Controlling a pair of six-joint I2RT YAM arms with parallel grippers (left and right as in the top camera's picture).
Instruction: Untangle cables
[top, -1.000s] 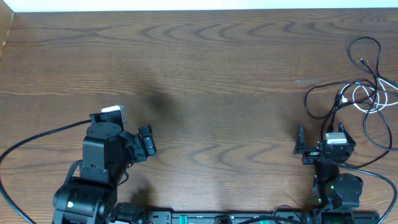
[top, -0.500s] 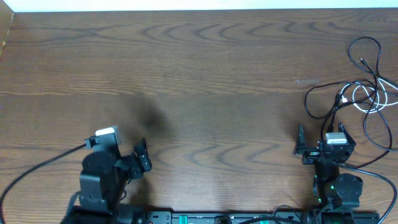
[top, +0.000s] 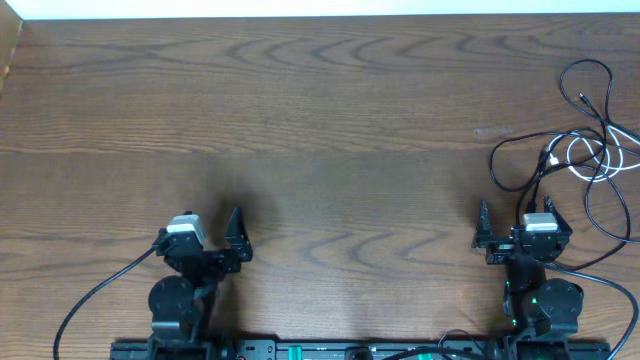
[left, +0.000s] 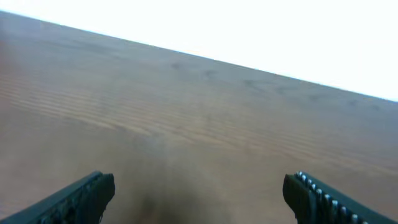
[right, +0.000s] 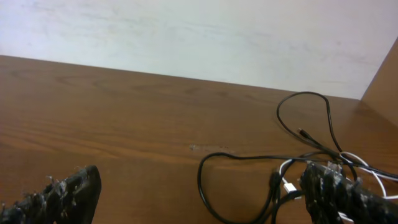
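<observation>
Risk lies in the thin black and white cables (top: 590, 150), knotted loosely at the far right edge of the dark wood-grain bench (top: 330, 110): a careless pull could tighten loops or drag them off. Both the left gripper (top: 222, 243) and right gripper (top: 515, 226) stand wide, empty. Pale wall behind.

A dark brown wooden table (top: 330, 120) with wavy grain fills the overhead view. A pale, off-white wall (right: 199, 31) runs along its far edge at 12 o'clock, faintly scuffed. At 3 o'clock in the right wrist view stands a brown wooden side panel (right: 384, 78). Lighting is even and soft.
</observation>
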